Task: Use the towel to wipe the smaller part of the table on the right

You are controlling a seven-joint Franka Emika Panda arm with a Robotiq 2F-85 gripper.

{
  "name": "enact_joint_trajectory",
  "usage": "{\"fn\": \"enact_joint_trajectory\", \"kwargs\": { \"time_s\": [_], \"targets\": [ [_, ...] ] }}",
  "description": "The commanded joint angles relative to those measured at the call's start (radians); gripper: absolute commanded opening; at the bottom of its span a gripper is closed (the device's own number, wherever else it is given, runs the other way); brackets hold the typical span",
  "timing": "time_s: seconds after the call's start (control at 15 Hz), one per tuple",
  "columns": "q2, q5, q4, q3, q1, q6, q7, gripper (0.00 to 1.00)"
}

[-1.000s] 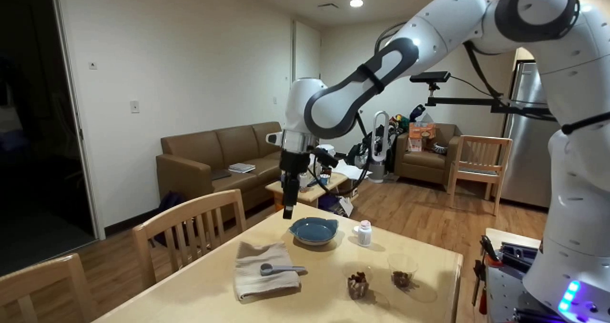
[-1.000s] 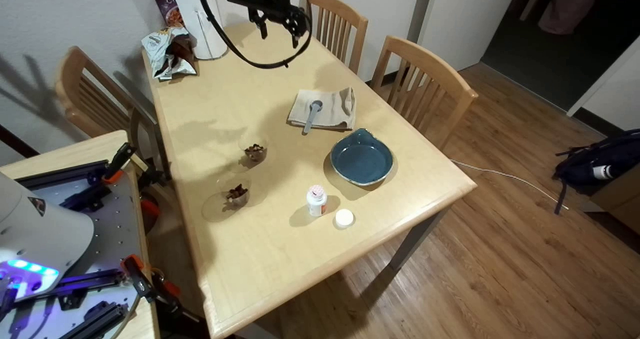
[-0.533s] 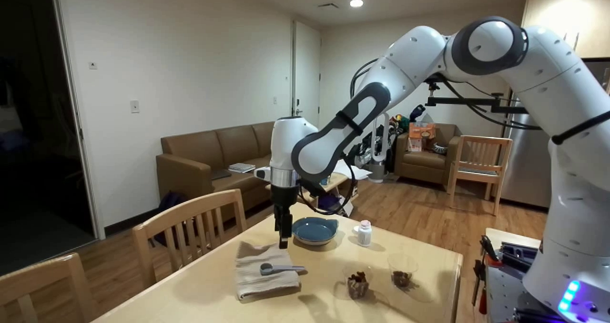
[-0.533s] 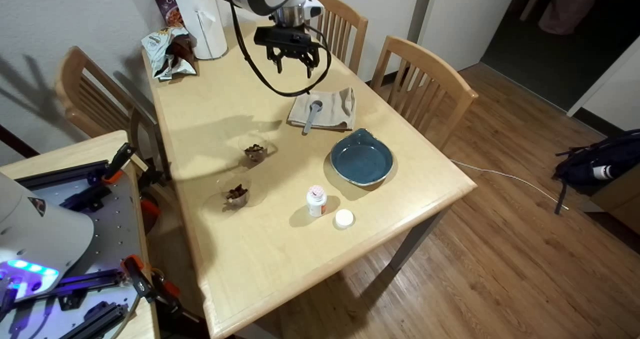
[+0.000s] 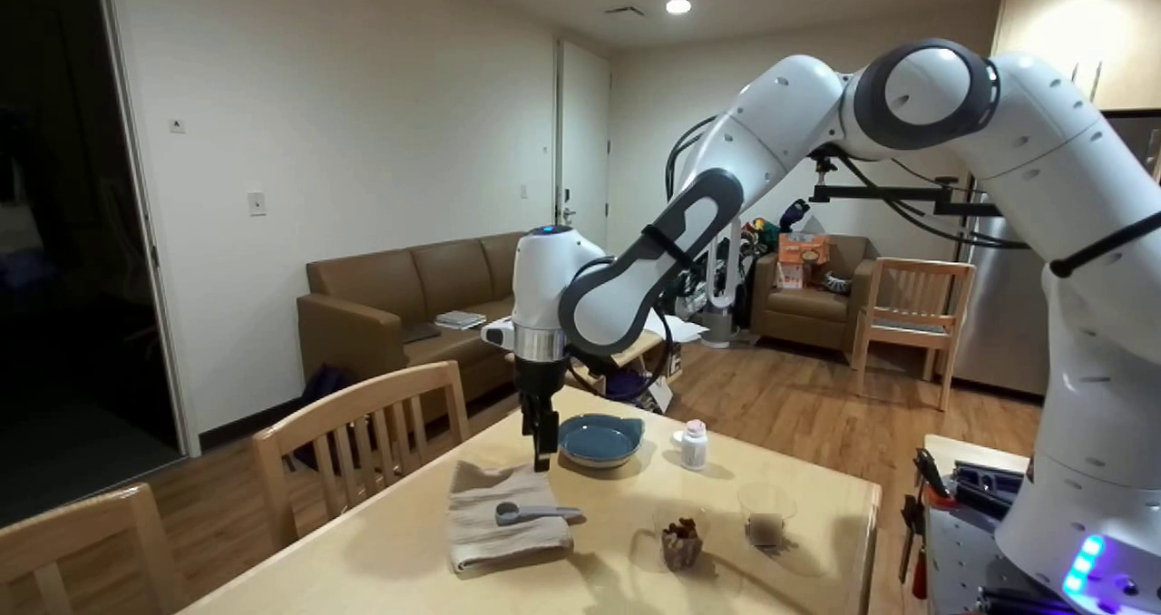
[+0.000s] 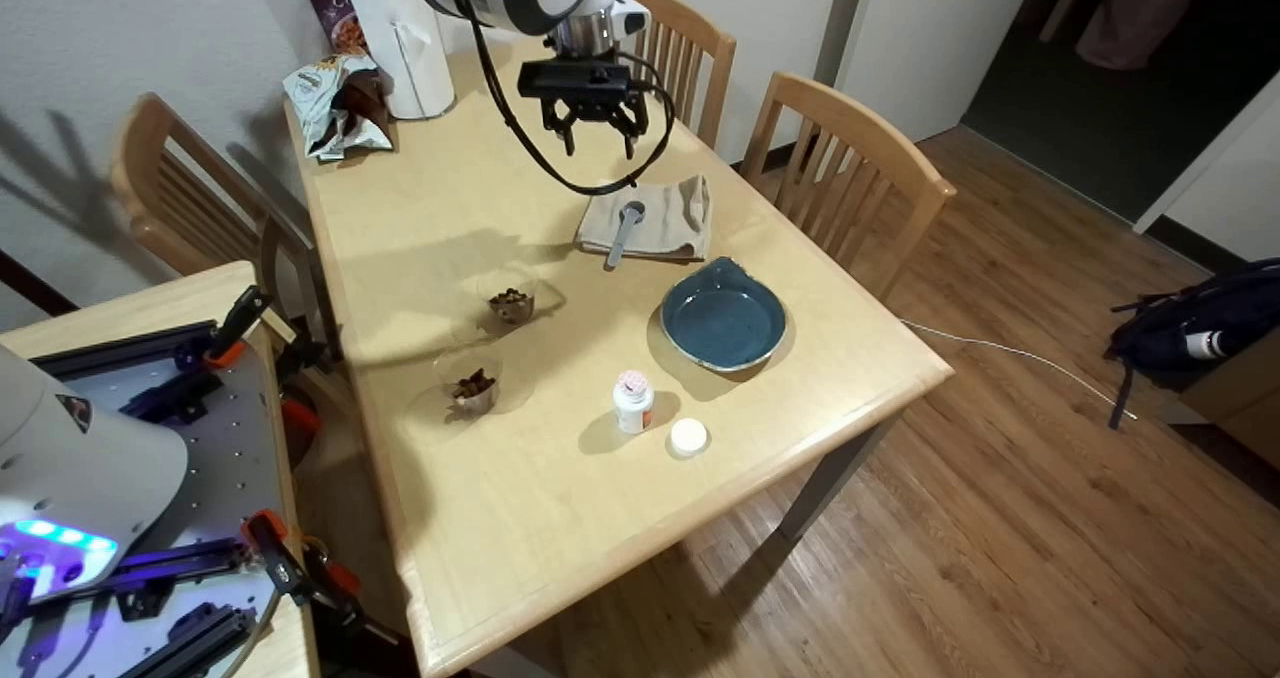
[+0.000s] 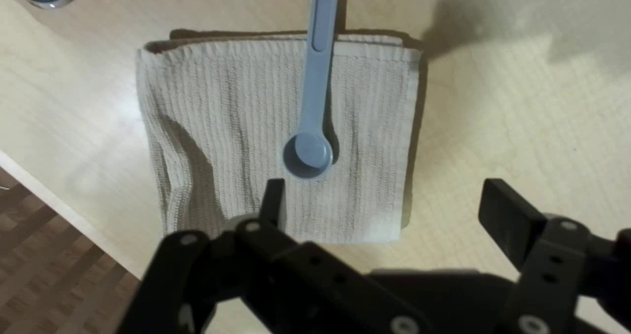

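A folded beige towel [image 5: 481,542] lies on the wooden table [image 6: 520,528]. It also shows in an exterior view [image 6: 670,223] and in the wrist view [image 7: 369,122]. A grey-blue measuring scoop [image 7: 315,85] rests on top of it, its handle end past the towel's edge; it shows in both exterior views [image 5: 535,512] [image 6: 624,236]. My gripper [image 7: 382,196] is open and empty above the table. In the wrist view one finger overlaps the towel and the other is over bare wood beside it. The gripper points down in both exterior views [image 5: 537,452] [image 6: 600,148].
A blue dish [image 6: 723,316], a white bottle [image 6: 633,403] and a white lid [image 6: 688,437] stand near the towel. Two clear cups with dark pieces [image 6: 511,305] [image 6: 474,392] are on the table. A paper towel roll [image 6: 402,48] and a snack bag [image 6: 340,108] stand at one end.
My gripper has come down and closer to the towel, mostly in the first half second, then shifted only slightly. It stays open. The towel and scoop have not moved.
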Motion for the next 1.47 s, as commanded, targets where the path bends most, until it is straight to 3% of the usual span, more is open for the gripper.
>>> {"fn": "enact_joint_trajectory", "kwargs": {
  "time_s": [0.0, 0.6, 0.93, 1.0, 1.13, 1.4],
  "targets": [
    [-0.012, -0.065, 0.006, -0.021, 0.015, -0.063, 0.039, 1.0],
    [-0.003, -0.016, 0.047, 0.044, -0.019, -0.282, -0.017, 1.0],
    [0.002, -0.026, 0.04, 0.04, -0.009, -0.256, 0.009, 1.0],
    [-0.145, 0.034, -0.066, 0.076, -0.055, -0.295, -0.021, 1.0],
    [-0.128, 0.019, -0.05, 0.063, -0.074, -0.264, -0.054, 1.0],
    [-0.194, 0.034, -0.065, 0.061, -0.106, -0.335, -0.082, 1.0]
  ]
}}
